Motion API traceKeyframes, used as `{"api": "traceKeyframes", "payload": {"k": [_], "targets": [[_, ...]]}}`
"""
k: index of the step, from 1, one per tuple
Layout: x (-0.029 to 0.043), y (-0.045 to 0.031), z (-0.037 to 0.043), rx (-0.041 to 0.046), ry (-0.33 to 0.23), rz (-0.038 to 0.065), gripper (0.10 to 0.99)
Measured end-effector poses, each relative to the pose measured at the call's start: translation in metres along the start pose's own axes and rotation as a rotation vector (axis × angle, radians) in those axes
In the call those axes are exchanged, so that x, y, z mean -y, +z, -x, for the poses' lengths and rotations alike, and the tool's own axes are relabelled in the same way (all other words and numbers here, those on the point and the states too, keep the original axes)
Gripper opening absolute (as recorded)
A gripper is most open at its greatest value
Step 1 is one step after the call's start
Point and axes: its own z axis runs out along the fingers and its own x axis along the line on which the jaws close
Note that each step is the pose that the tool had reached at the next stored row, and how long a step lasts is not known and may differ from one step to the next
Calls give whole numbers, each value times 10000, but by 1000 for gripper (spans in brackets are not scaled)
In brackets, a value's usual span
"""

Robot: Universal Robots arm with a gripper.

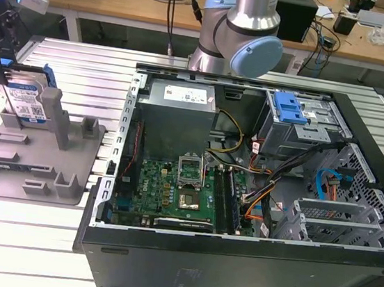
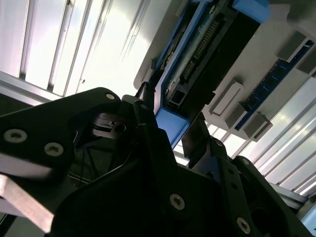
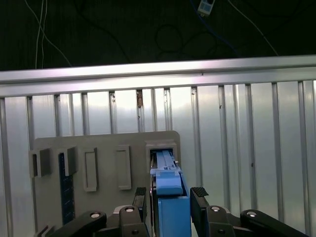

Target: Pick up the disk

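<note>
— Where is the disk?
— The disk stands upright on its edge at the grey fixture, on the tabletop, at the exterior view's left of the computer case.
— And your hand?
— My hand is closed narrowly on its blue rails. Whether it sits in the slot, I cannot tell.

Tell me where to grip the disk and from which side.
Best take the disk by its upper edge, pinching across its two broad faces, from above. It stands on edge in the grey fixture, so its lower part is boxed in, its top free.
</note>
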Motion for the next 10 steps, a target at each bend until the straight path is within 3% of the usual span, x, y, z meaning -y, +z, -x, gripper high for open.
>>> {"api": "traceKeyframes", "payload": {"k": [6, 7, 10], "targets": [[0, 17, 0, 1, 0, -1, 467], [0, 18, 0, 1, 0, -1, 392], [0, 21, 0, 1, 0, -1, 392]]}}
